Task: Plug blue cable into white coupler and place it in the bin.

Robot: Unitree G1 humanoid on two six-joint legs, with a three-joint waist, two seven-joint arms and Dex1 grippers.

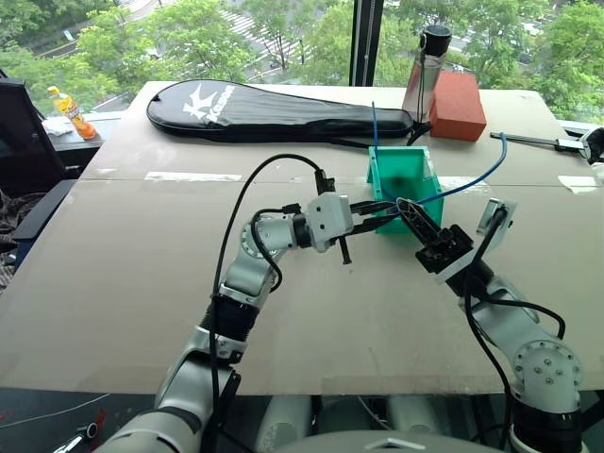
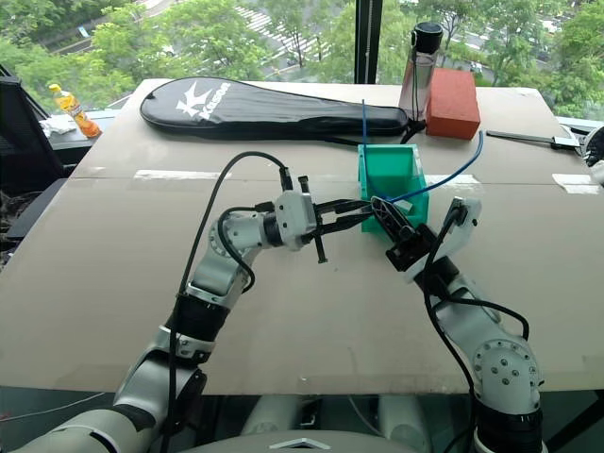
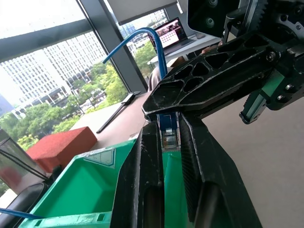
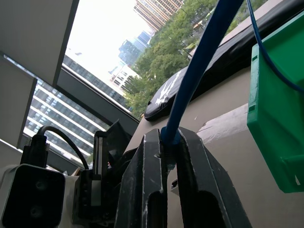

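On the far left of the table (image 1: 142, 283), an orange drink bottle (image 1: 72, 112) is standing beside a long black racket case (image 1: 274, 109). Nearer the middle, the left claw (image 1: 382, 205) is reaching rightward, its 2 fingers (image 3: 142, 180) pressing nearly together around a clear plug (image 3: 168, 138) on the blue cable (image 4: 199, 71). Meeting it, the right claw (image 2: 380, 209) is clamping together on that cable just behind the plug, in front of the bin (image 1: 404, 184). The cable is arching up and away to the right over the table. The white coupler cannot be made out. Behind the bin, a grey flask (image 1: 427, 71) and red block (image 1: 458, 106) are standing side by side.
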